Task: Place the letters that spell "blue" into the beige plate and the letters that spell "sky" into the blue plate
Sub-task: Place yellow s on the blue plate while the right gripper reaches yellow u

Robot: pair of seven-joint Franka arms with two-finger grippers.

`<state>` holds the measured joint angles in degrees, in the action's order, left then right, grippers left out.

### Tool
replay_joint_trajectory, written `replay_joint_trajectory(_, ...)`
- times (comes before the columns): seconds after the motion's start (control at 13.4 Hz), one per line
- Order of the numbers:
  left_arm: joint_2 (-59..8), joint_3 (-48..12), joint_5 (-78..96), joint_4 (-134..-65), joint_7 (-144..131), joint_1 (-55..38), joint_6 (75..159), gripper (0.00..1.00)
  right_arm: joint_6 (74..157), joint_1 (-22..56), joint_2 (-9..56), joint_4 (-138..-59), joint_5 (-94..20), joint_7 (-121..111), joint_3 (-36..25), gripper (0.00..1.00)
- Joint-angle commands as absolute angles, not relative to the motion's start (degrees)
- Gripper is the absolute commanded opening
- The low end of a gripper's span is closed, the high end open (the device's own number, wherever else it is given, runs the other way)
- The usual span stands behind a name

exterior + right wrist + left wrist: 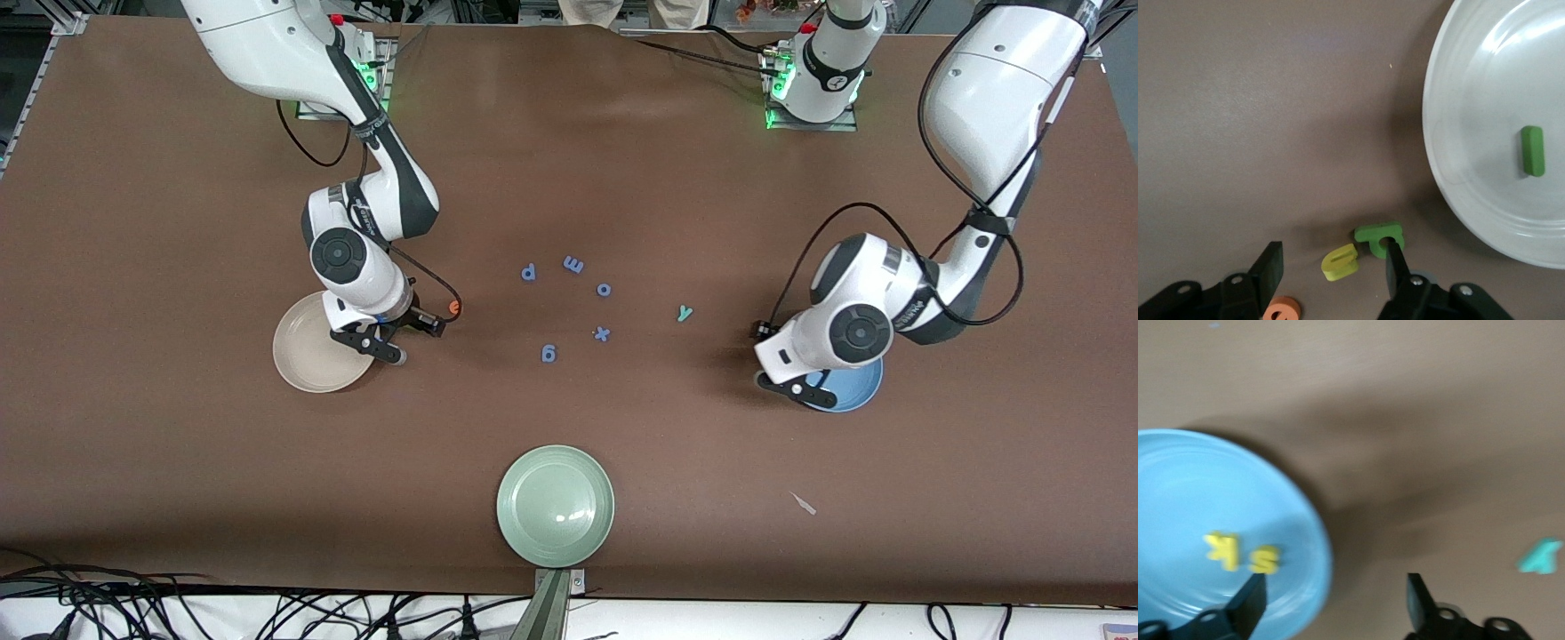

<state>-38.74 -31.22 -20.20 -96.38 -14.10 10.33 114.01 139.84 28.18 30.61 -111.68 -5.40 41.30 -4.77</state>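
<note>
Front view: the right gripper hangs over the round cream-beige plate's rim; the left gripper over the round sky-blue plate. A teal "y" lies on the brown tabletop (near five blue letters).

Left wrist view: fingers spread, empty; yellow "k" and yellow "s" in the blue plate.

Right wrist view: fingers spread above yellow "u", green "b" and orange "e"; the green bar "l" lies in the beige plate.

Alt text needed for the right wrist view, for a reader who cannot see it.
The open right gripper hangs over the brown table with the yellow "u" between its fingers and the green "b" at one fingertip. The orange "e" lies beside them; the beige plate holds only the green "l".
</note>
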Motion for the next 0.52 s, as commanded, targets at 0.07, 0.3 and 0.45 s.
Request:
replay_joint_trajectory(0.07,-38.14,-36.82,-21.27,-98.52,-24.69,8.36,114.87,0.99,140.8,28.83,30.85,-112.59,-6.15,42.45,-4.75,0.61)
replay_joint_trajectory(0.3,-38.14,-36.74,-21.71,-105.96,-25.22,6.94,127.04,0.97,140.97,28.92,30.85,-112.94,-6.15,42.45,-4.39,0.46)
replay_joint_trajectory(0.45,-38.41,-36.3,-22.06,-110.11,-25.31,7.12,133.92,0.94,140.98,28.83,30.85,-112.94,-6.15,42.45,-4.39,0.4)
